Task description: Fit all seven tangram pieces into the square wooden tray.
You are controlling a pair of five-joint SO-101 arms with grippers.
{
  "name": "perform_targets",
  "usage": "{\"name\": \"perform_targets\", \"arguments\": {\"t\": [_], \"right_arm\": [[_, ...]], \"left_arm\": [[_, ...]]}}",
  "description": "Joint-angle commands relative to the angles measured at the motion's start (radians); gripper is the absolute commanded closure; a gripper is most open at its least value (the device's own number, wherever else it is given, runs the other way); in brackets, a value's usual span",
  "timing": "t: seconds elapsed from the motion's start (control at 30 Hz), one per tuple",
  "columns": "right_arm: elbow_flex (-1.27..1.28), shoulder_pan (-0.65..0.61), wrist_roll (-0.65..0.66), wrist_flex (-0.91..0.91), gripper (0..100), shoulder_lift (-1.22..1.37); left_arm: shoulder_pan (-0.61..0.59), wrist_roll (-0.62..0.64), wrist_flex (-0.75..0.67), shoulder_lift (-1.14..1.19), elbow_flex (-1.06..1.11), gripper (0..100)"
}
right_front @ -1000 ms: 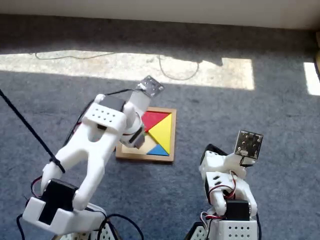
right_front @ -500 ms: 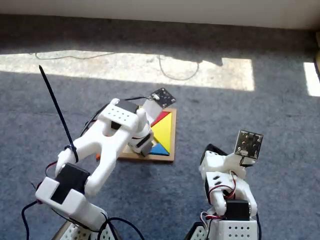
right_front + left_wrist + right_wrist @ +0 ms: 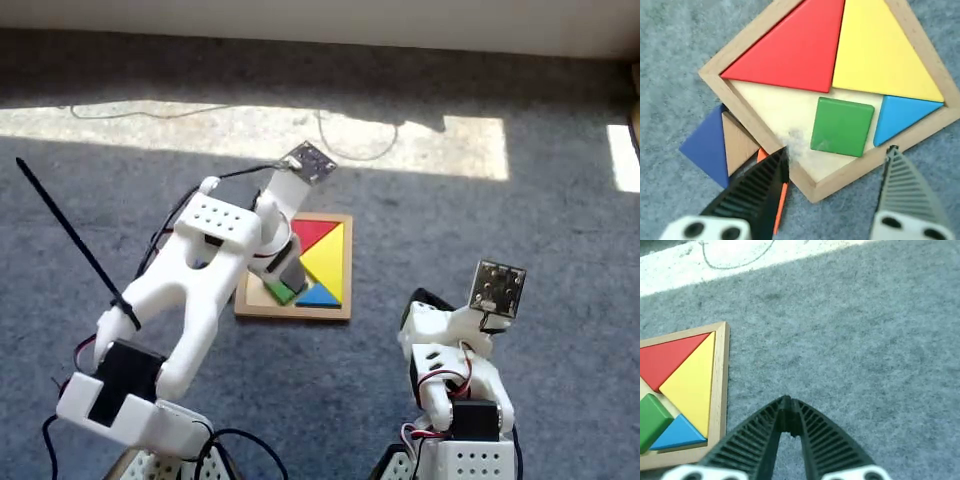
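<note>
Left tool point(image 3: 837, 150) gapes wide, empty, over the tray point(image 3: 850, 169) holding the green square point(image 3: 842, 126). Its finger hides most of an orange piece point(image 3: 782, 197), outside at the tray's nine o'clock from above. Right tool point(image 3: 790, 412) is closed, empty.

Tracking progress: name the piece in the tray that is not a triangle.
The green square; the others are the red triangle, yellow triangle and blue triangle.

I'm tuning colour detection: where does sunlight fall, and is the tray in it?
High view: a sunlit band crosses the carpet beyond the tray, which lies in shade. Right wrist view: the band shows behind the shaded tray. Left wrist view: tray evenly lit.
</note>
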Motion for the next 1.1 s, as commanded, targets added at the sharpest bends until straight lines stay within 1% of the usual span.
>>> {"name": "perform_targets", "arguments": {"t": [0.0, 0.1, 0.2, 0.3, 0.4, 0.57, 0.67, 0.83, 0.93, 1.0, 1.07], "right_arm": [[0.119, 0.012, 0.012, 0.001, 99.4, -0.015], [0.119, 0.012, 0.012, 0.001, 99.4, -0.015], [0.119, 0.012, 0.012, 0.001, 99.4, -0.015], [0.119, 0.012, 0.012, 0.001, 99.4, -0.015], [0.119, 0.012, 0.012, 0.001, 99.4, -0.015], [0.119, 0.012, 0.012, 0.001, 99.4, -0.015], [0.119, 0.012, 0.012, 0.001, 99.4, -0.015], [0.119, 0.012, 0.012, 0.001, 99.4, -0.015], [0.119, 0.012, 0.012, 0.001, 99.4, -0.015], [0.119, 0.012, 0.012, 0.001, 99.4, -0.015], [0.119, 0.012, 0.012, 0.001, 99.4, -0.015]], "left_arm": [[-0.048, 0.008, 0.000, -0.071, -0.002, 71], [-0.084, 0.006, -0.009, -0.064, 0.033, 71], [-0.108, 0.006, -0.120, -0.031, 0.094, 71], [-0.107, 0.006, -0.235, 0.007, 0.151, 71], [-0.077, 0.008, -0.288, 0.045, 0.168, 71], [-0.042, 0.008, -0.295, 0.085, 0.147, 71], [-0.024, 0.008, -0.298, 0.087, 0.131, 71], [0.044, 0.012, -0.293, 0.076, 0.131, 71], [0.053, 0.014, -0.292, 0.076, 0.114, 71], [0.048, 0.014, -0.262, 0.074, 0.090, 71], [0.048, 0.014, -0.198, 0.074, 0.042, 71]]}}
